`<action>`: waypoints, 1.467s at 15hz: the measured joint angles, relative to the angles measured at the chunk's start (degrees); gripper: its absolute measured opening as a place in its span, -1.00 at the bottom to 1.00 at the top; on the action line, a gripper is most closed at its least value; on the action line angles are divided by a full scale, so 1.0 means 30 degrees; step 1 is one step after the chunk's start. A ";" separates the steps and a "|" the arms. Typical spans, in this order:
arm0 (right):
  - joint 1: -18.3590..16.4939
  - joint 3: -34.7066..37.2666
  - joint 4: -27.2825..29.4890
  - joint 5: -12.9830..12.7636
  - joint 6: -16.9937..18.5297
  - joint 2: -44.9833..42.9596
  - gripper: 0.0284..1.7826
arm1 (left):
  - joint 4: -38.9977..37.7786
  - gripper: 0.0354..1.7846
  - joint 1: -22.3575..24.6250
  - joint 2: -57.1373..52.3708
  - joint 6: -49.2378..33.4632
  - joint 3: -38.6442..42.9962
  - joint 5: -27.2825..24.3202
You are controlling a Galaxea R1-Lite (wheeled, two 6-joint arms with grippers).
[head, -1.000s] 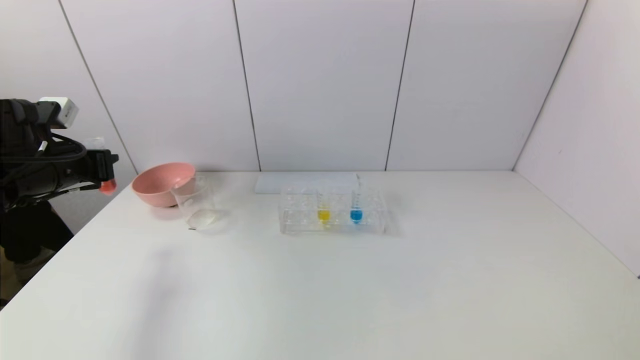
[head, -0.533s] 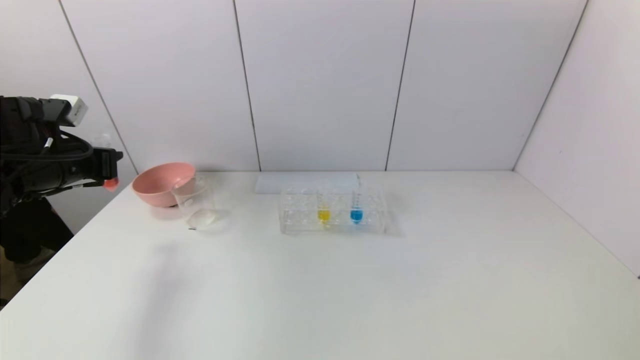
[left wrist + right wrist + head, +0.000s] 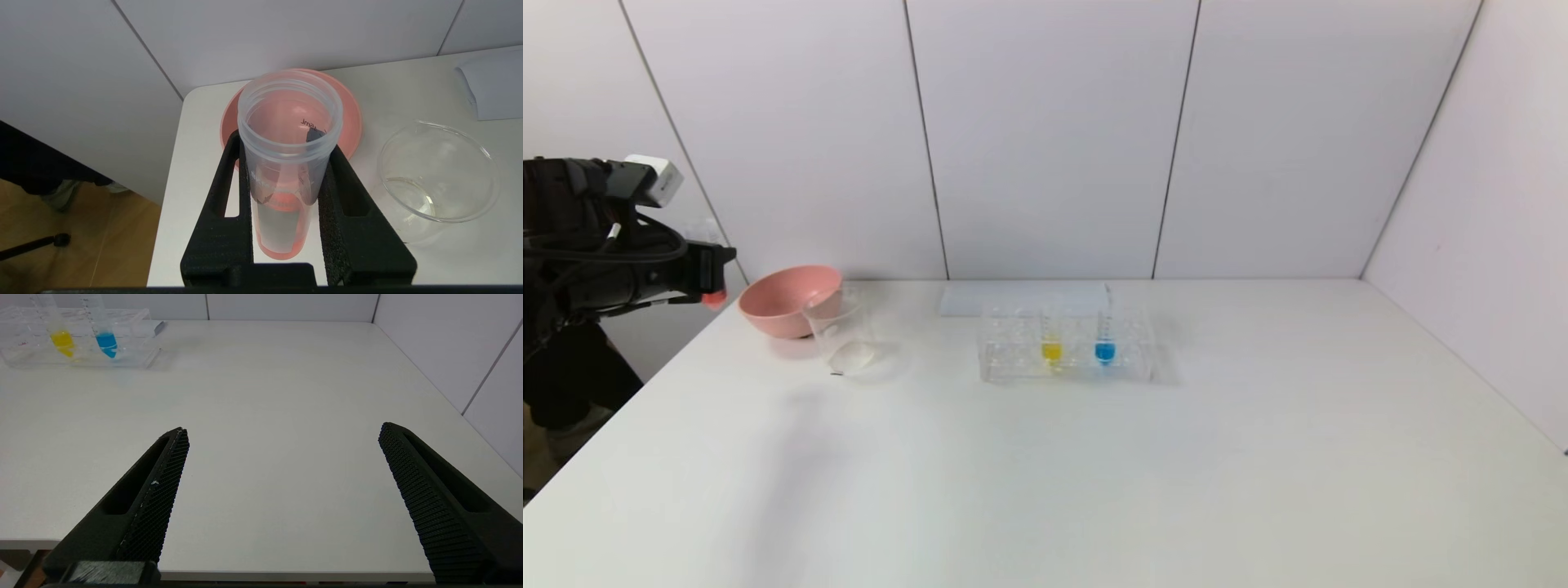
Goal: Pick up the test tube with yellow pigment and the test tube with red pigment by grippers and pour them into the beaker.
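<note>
A: The left gripper point(image 3: 286, 192) is clamping the test tube with red pigment point(image 3: 286, 163) beside the table's left edge, near the pink bowl point(image 3: 788, 298) and the beaker point(image 3: 841, 331).

B: Two tubes are standing in the rack point(image 3: 1066, 343): the test tube with yellow pigment point(image 3: 1052, 339), one blue tube point(image 3: 1104, 339). The right gripper point(image 3: 282, 486) is gaping, empty.

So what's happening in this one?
The left claw is shut on the test tube with red pigment, holding it in the air off the table's left edge, near the pink bowl and the beaker. Nothing red is in the beaker. The test tube with yellow pigment stands in the rack beside a blue one. The right claw hangs open over the table's near right part.
</note>
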 joint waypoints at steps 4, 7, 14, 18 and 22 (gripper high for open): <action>-0.0024 0.0000 0.0000 -0.0008 0.0000 0.0000 0.91 | 0.0191 -0.51 -0.0012 0.0386 0.0443 -0.0549 -0.1914; -0.0008 0.0000 0.0000 0.0000 0.0000 0.0000 0.91 | 0.2361 -0.51 0.0024 0.0532 0.1609 -0.1426 -0.2601; -0.0016 0.0000 0.0000 -0.0008 0.0000 0.0000 0.91 | 0.6355 -0.51 0.0045 0.0796 0.4246 -0.3572 -0.3352; -0.0016 0.0000 -0.0008 0.0000 0.0000 0.0000 0.91 | 0.7700 -0.51 0.0037 0.1065 0.5669 -0.4620 -0.3426; -0.0016 0.0000 0.0000 0.0000 0.0000 0.0000 0.91 | 0.8444 -0.51 0.0016 0.1406 0.6689 -0.5413 -0.4742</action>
